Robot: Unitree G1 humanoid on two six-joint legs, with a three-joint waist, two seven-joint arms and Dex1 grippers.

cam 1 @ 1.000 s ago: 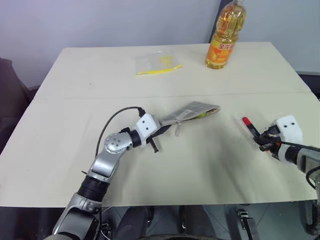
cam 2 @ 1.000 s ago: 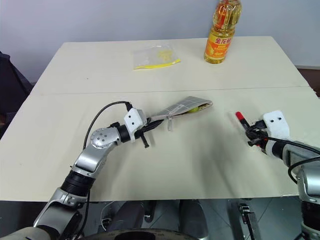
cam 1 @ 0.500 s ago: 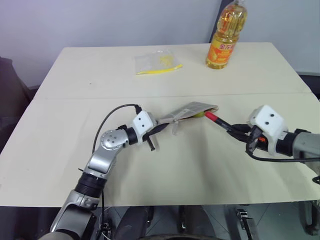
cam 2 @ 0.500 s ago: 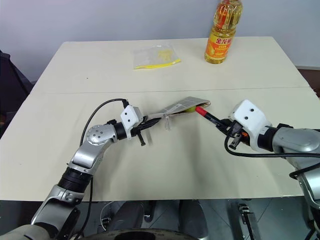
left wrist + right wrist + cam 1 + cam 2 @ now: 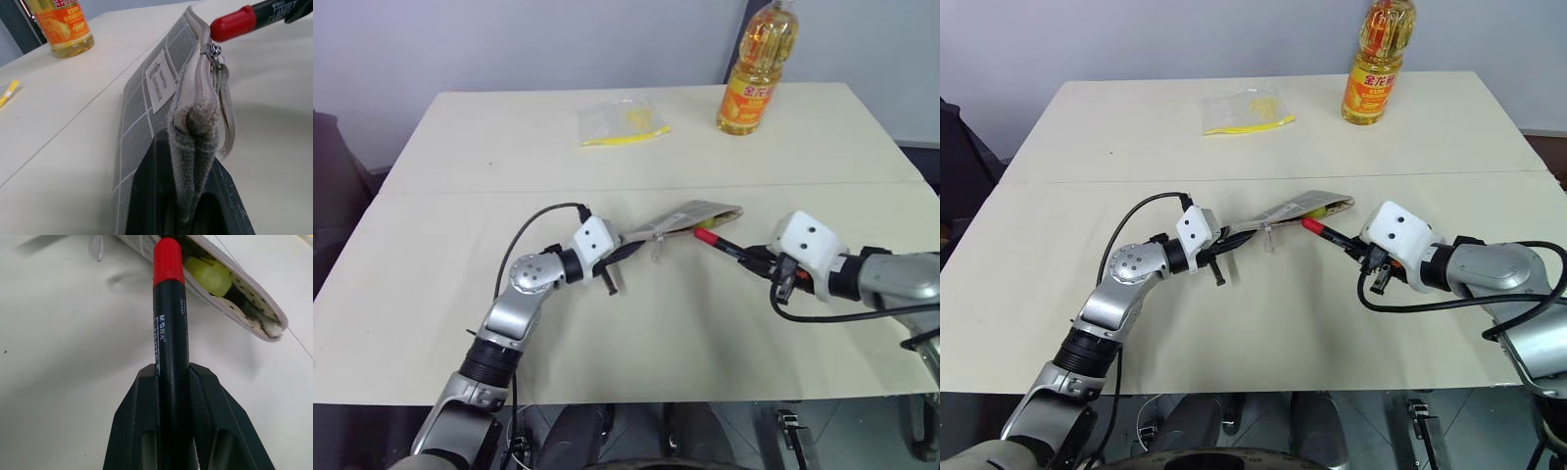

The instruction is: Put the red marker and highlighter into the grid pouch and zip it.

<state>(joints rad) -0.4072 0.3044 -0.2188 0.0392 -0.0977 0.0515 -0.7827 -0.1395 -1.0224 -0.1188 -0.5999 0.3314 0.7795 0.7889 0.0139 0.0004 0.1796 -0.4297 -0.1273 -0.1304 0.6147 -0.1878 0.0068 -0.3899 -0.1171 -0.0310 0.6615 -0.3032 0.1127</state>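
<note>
The slim black-barrelled marker with a red cap (image 5: 720,242) looks light, rigid and smooth, so it may slip or swivel; the right end effector (image 5: 172,382) is clenched on the barrel well back from the cap, which seems a sound place to hold it. It sits right of centre in the left eye view, cap end at the mouth of the flat grey fabric pouch with white grid lines (image 5: 690,217). The pouch looks soft and floppy; the left end effector (image 5: 188,196) is clamped on its closed end, lifting it off the pale tabletop (image 5: 460,147). The stubby yellow highlighter (image 5: 208,275) already lies inside.
</note>
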